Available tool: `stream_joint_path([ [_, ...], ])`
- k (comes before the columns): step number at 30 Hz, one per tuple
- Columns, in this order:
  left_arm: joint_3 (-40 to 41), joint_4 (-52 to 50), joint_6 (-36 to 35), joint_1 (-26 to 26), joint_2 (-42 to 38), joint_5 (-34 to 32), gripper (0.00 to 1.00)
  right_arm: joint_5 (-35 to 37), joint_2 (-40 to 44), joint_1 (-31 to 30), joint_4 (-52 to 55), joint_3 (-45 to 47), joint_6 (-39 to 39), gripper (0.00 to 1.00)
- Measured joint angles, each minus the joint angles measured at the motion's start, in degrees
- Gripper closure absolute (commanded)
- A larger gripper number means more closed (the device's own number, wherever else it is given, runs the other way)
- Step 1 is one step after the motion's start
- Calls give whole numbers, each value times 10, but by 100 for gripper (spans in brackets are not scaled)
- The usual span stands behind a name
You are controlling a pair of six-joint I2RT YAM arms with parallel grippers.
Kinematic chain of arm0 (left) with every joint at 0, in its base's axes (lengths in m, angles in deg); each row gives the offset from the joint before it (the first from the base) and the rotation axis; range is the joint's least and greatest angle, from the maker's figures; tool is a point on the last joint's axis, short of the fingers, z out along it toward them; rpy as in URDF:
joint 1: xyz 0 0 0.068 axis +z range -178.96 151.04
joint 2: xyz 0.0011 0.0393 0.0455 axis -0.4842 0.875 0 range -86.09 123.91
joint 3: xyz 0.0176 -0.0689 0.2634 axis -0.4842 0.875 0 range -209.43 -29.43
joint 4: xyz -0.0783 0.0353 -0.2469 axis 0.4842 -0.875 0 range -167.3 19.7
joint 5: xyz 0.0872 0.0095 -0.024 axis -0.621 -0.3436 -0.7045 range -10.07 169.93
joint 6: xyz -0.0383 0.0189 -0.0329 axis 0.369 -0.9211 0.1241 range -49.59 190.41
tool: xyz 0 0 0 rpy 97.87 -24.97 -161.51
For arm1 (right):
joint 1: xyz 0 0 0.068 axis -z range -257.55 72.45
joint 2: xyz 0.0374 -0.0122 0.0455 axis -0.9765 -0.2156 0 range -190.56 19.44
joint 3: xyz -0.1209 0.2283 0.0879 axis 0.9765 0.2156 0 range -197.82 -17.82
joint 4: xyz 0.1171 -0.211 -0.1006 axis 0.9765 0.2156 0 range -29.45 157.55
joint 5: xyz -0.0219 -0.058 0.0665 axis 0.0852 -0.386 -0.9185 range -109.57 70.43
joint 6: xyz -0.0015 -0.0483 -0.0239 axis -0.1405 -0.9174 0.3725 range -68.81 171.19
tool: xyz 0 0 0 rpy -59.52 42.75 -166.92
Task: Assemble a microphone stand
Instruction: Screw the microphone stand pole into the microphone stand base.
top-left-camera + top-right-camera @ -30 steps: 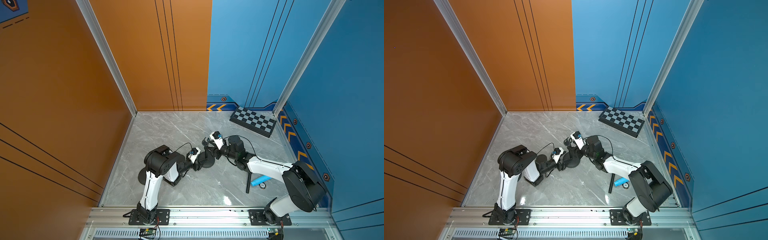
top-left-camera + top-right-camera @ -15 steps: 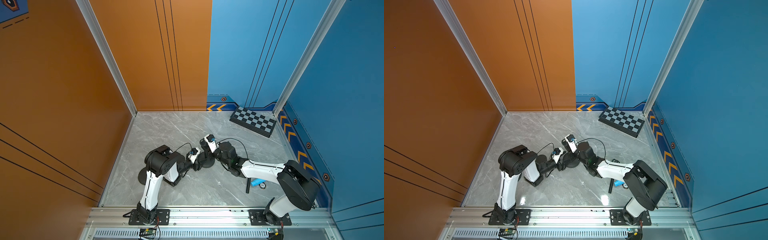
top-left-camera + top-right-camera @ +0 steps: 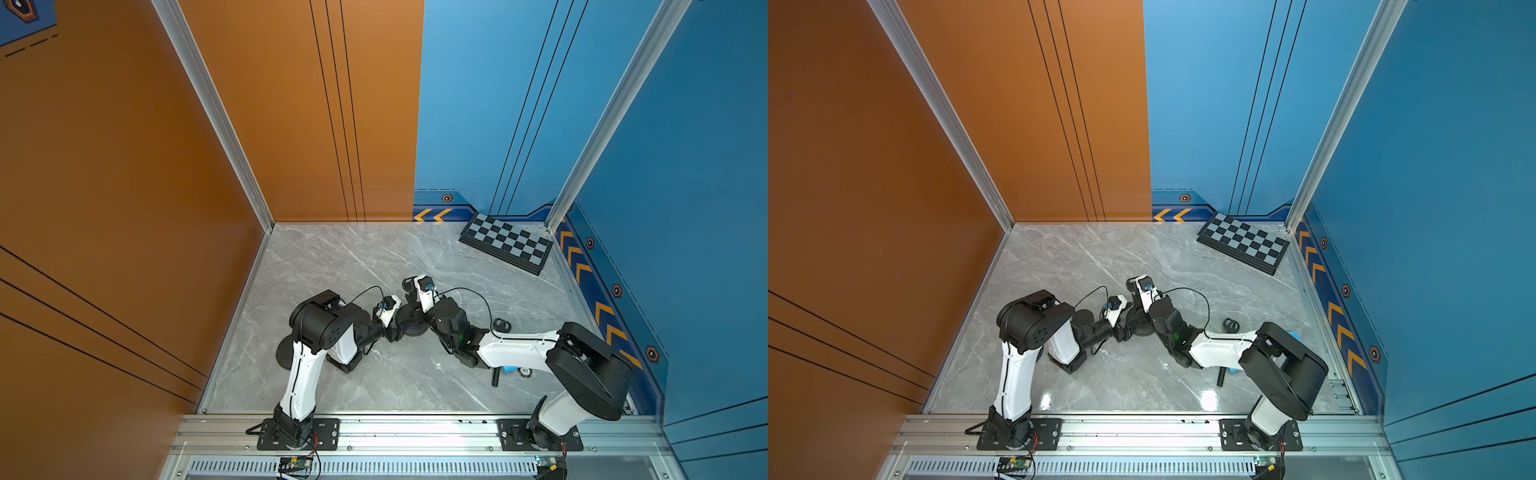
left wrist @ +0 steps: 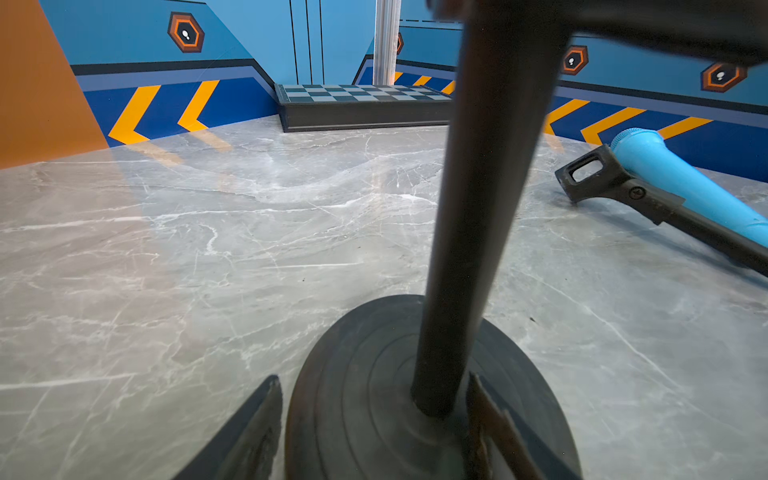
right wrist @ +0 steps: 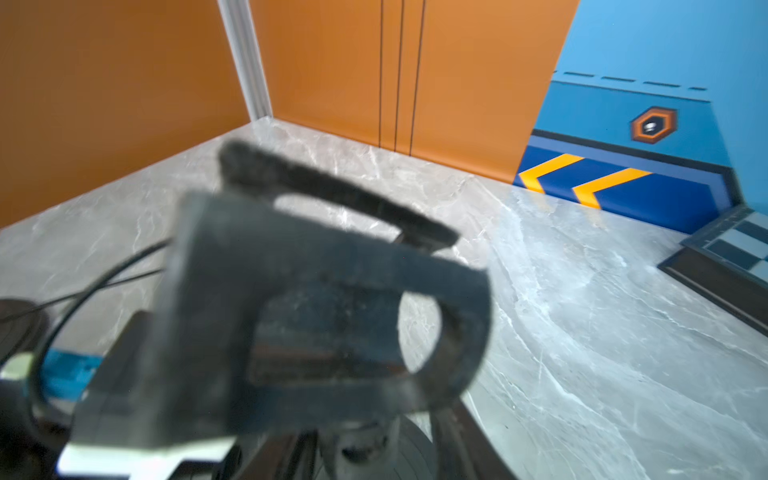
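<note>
**Change from 1 second ago.** The left arm (image 3: 299, 374) is unchanged. The left hand (image 4: 372, 378) sits low at the base (image 4: 365, 424) with its jaws wide apart, astride the foot of the pole (image 4: 478, 208). 1 finger (image 4: 257, 428) is just beside the disc rim. The right forearm (image 3: 515, 351) now lies nearer the rail (image 3: 415, 428). It covers most of the rod (image 3: 494, 379), which lay only partly hidden before, and has uncovered a small ring (image 3: 500, 325). The right hand (image 3: 412, 309) is over the base; it is partly open.

**Surface and room.** The tabletop (image 3: 353, 270) is grey marble. An orange wall (image 3: 249, 124) stands to the left and a blue wall (image 3: 498, 104) to the right. A board (image 3: 509, 245) lies in the far right corner.

**Views.** Only the left wrist view shows the pole standing in the base, with the rod and the blue mic (image 4: 685, 183) lying flat side by side. Both top views give only the rod's end and a blue sliver. In the right wrist view a blurred black part (image 5: 311, 311) with 2 holes fills the near field.
</note>
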Motion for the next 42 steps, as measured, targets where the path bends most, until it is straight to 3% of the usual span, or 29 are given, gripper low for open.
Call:
stream_joint_path([
  [5, 0, 0, 0, 0, 0, 0, 29, -205, 8, 80, 45, -9, -42, 51],
  [10, 0, 0, 0, 0, 0, 0, 29, -318, 8, 122, 90, -43, -73, 55],
  [11, 0, 0, 0, 0, 0, 0, 29, -329, 8, 125, 94, -48, -76, 58],
  [13, 0, 0, 0, 0, 0, 0, 29, -345, 6, 127, 97, -58, -83, 75],
  [17, 0, 0, 0, 0, 0, 0, 29, -347, 3, 122, 95, -60, -86, 93],
  [19, 0, 0, 0, 0, 0, 0, 29, -299, 4, 103, 80, -52, -79, 93],
  [20, 0, 0, 0, 0, 0, 0, 29, -260, 6, 87, 67, -45, -72, 98],
  [24, 0, 0, 0, 0, 0, 3, 29, 41, 16, -34, -42, 23, -26, 100],
  [26, 2, 1, 0, -3, 0, 7, 29, 154, 10, -77, -60, 29, -10, 100],
  [28, 2, 0, 0, -4, 0, 10, 29, 222, -5, -98, -70, 24, -1, 96],
  [30, 2, 0, 0, -4, 1, 11, 29, 244, -14, -101, -71, 17, 5, 68],
  [32, 2, 0, 0, -4, 1, 11, 29, 226, -15, -90, -67, 16, 6, 55],
  [35, 2, 0, 0, -4, 1, 11, 29, 140, -15, -58, -55, 18, 11, 48],
  [42, 2, -2, -3, -4, -1, 14, 29, -153, 38, 56, 25, 23, -43, 45],
])
